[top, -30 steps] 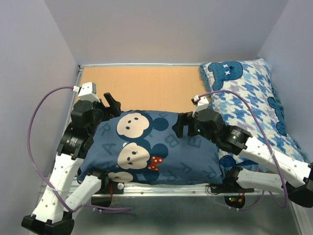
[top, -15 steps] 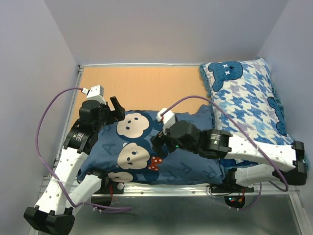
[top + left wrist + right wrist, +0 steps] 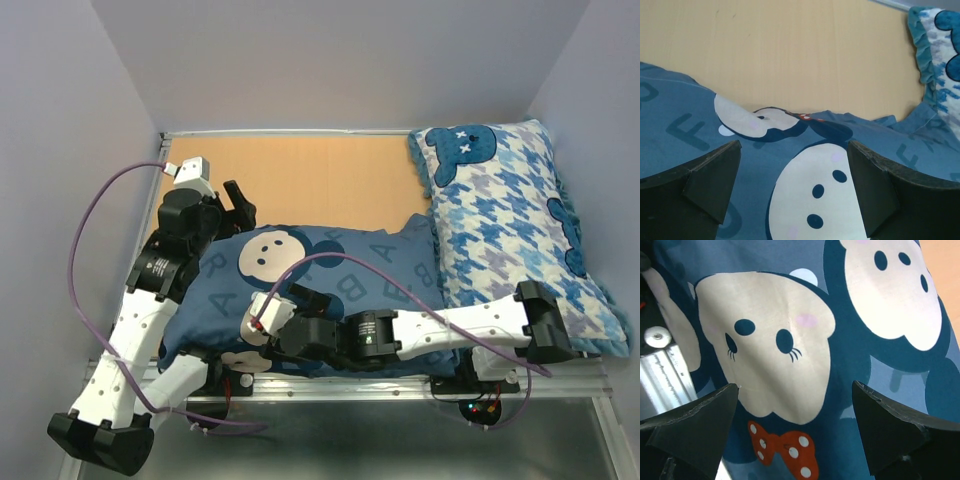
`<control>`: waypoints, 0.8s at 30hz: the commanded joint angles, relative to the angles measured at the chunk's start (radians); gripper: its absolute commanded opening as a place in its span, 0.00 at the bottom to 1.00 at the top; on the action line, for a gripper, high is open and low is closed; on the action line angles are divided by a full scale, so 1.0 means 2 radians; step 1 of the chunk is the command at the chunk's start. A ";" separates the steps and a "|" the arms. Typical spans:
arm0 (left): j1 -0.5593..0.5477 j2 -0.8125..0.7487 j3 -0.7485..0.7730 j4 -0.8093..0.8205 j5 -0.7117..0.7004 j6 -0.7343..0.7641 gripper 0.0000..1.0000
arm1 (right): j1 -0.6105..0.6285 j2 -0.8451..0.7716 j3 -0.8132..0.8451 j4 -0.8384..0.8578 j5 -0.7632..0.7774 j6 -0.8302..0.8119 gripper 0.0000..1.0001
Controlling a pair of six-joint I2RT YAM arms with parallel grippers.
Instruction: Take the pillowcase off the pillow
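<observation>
The dark blue pillowcase (image 3: 385, 290) lies plump across the lower middle of the top view on the orange table (image 3: 310, 175), its right end against the houndstooth pillow (image 3: 500, 220) at the right edge. The left gripper (image 3: 794, 145) is at the cover's upper-left corner, its jaws spread wide with nothing between them. The right gripper (image 3: 795, 387), reaching across low in the frame, is spread just as wide over a mouse face and the red bow (image 3: 782, 449), holding nothing.
</observation>
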State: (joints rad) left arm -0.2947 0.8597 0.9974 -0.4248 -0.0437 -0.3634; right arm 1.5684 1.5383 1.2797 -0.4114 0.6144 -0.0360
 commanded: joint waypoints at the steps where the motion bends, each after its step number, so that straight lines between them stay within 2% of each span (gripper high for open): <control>1: 0.001 -0.003 0.044 0.015 -0.009 0.012 0.99 | 0.003 0.023 -0.008 0.058 0.066 -0.036 1.00; 9: 0.001 -0.001 0.094 -0.011 -0.003 0.024 0.98 | 0.002 0.052 -0.045 0.113 0.080 -0.059 1.00; 11: 0.001 -0.004 0.106 -0.015 0.001 0.025 0.98 | -0.003 0.058 -0.047 0.127 0.079 -0.062 0.97; 13: 0.001 -0.007 0.113 -0.020 0.006 0.025 0.98 | -0.009 0.061 -0.045 0.131 0.076 -0.065 0.80; 14: 0.001 -0.009 0.116 -0.021 0.009 0.025 0.98 | -0.011 0.064 -0.043 0.131 0.076 -0.066 0.68; 15: 0.001 -0.013 0.117 -0.022 0.011 0.024 0.98 | -0.013 0.066 -0.041 0.131 0.077 -0.066 0.43; 18: 0.001 -0.017 0.123 -0.027 0.020 0.025 0.96 | -0.027 0.060 -0.029 0.132 0.068 -0.066 0.13; 21: 0.001 -0.019 0.133 -0.028 0.038 0.031 0.92 | -0.052 0.032 -0.003 0.132 0.043 -0.058 0.04; 24: 0.001 -0.021 0.147 -0.028 0.059 0.038 0.91 | -0.082 0.016 0.033 0.131 -0.009 -0.041 0.02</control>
State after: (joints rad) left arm -0.2947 0.8379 1.2224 -0.4988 0.0109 -0.3191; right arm 1.4853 1.6432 1.2232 -0.1936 0.6819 -0.1543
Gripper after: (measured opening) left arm 0.915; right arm 0.050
